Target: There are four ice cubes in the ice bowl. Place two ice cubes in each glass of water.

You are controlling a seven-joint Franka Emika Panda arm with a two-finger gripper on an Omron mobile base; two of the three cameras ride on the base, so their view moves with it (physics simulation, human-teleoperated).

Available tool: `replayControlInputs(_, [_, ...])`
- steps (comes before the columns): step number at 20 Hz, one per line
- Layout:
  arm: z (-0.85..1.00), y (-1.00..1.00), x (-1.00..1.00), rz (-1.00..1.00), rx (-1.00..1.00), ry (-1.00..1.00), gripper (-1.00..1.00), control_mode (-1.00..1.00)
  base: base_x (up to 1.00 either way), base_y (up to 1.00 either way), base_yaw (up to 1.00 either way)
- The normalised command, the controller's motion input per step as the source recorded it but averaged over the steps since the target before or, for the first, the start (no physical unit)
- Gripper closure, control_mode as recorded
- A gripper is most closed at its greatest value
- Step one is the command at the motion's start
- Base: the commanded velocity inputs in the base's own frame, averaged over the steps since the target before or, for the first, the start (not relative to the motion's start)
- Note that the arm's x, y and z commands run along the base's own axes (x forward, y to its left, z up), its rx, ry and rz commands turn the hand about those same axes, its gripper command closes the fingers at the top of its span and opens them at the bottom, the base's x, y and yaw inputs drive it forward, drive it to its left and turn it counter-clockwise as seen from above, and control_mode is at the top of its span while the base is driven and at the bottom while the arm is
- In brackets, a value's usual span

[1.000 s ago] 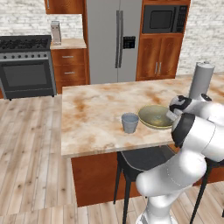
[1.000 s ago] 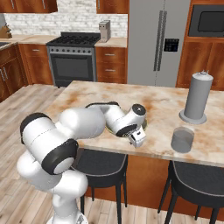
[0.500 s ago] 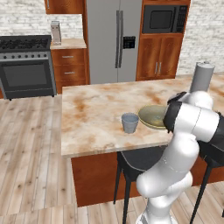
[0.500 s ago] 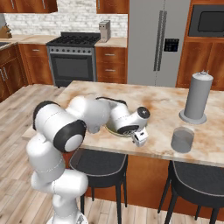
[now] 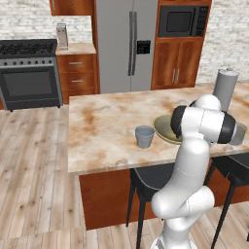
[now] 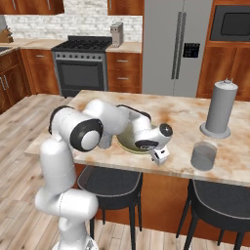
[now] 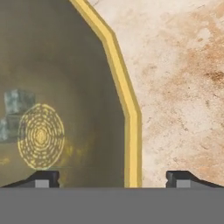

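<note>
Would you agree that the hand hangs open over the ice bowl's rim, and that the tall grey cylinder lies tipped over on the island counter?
Not quite: the tall grey cylinder stands upright on its round base, as the right base view shows. The rest holds: the hand hangs open over the ice bowl's rim, on the island counter.

The ice bowl (image 5: pixel 163 127) is half hidden behind the arm in the left base view, and the arm also covers the left part of the far glass (image 5: pixel 238 134) near the desk's right edge. In the hand view the bowl runs off the left and top edges; pale ice cubes (image 7: pixel 17 103) inside are blurred, their number unclear.
</note>
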Motion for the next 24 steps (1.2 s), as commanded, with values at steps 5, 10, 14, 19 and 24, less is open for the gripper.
replayControlInputs(5, [-0.01,0.01,0.0,-0.01,0.0,-0.06,1.0,-1.0,0.0,0.0,0.0])
replayControlInputs(10, [0.0,0.02,0.0,-0.04,0.0,-0.15,1.0,-1.0,0.0,0.0,0.0])
replayControlInputs(14, [0.0,0.08,-0.01,-0.08,0.0,-0.14,1.0,-1.0,0.0,0.0,0.0])
replayControlInputs(19, [0.32,-0.05,-0.12,-0.06,0.07,-0.25,1.0,-1.0,0.0,0.0,0.0])
replayControlInputs(24, [0.84,-0.38,-0.12,0.0,0.03,-0.24,1.0,-1.0,0.0,0.0,0.0])
